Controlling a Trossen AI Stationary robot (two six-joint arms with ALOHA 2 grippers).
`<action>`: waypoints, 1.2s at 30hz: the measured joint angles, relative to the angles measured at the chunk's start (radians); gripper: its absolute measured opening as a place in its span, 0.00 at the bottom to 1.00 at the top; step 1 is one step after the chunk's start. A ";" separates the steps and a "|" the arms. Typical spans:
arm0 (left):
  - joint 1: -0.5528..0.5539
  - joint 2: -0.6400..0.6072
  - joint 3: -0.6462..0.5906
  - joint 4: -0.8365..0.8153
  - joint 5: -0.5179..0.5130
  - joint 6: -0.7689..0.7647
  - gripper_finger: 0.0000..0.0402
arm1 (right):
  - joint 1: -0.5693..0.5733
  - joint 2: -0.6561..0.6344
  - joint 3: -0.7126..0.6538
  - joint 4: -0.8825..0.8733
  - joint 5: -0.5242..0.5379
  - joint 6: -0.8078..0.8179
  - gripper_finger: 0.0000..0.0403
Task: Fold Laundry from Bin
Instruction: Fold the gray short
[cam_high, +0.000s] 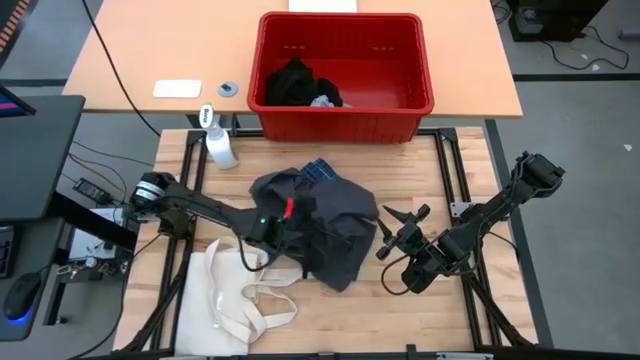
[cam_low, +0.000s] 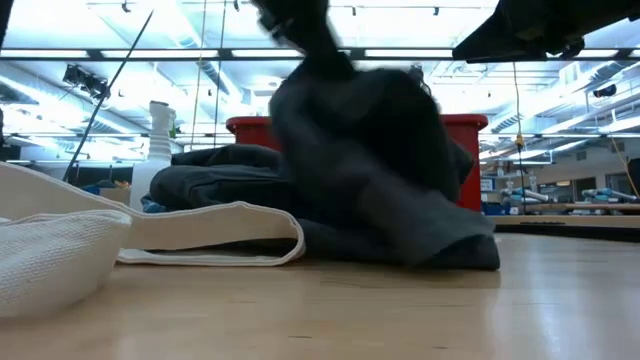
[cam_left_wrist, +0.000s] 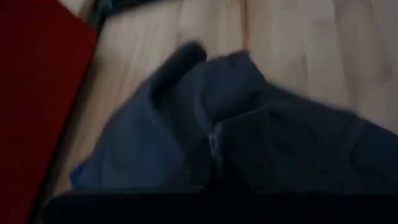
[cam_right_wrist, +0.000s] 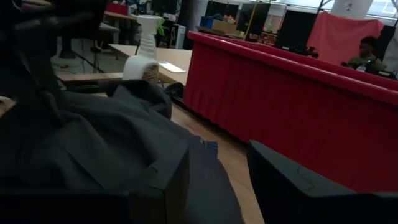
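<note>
Dk grey garment (cam_high: 325, 225) crumpled mid-table, plaid bit under; black+lt grey pieces (cam_high: 297, 83) in red bin (cam_high: 345, 125).

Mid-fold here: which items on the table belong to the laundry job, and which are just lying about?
Part of the job:
- dark grey garment, gripped by the left gripper
- blue plaid shirt under it
- black laundry in the red bin
- right gripper, open beside the pile

Lying about:
- cream tote bag
- spray bottle
- white card

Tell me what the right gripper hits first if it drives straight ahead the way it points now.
Most likely the dark grey garment: the right gripper, jaws apart, points toward the pile, and its wrist view shows the cloth right at its fingers. The red bin lies farther on; depth is hard to judge.
</note>
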 joint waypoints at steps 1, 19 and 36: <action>-0.001 0.001 -0.001 -0.052 -0.014 -0.030 0.07 | 0.001 0.000 0.000 0.006 -0.001 -0.004 0.42; 0.073 0.026 -0.295 0.255 -0.122 0.049 0.28 | 0.002 0.000 0.000 0.031 -0.183 -0.043 0.42; -0.035 -0.010 -0.110 0.231 -0.122 0.128 0.58 | -0.011 0.000 0.000 0.044 -0.200 -0.053 0.42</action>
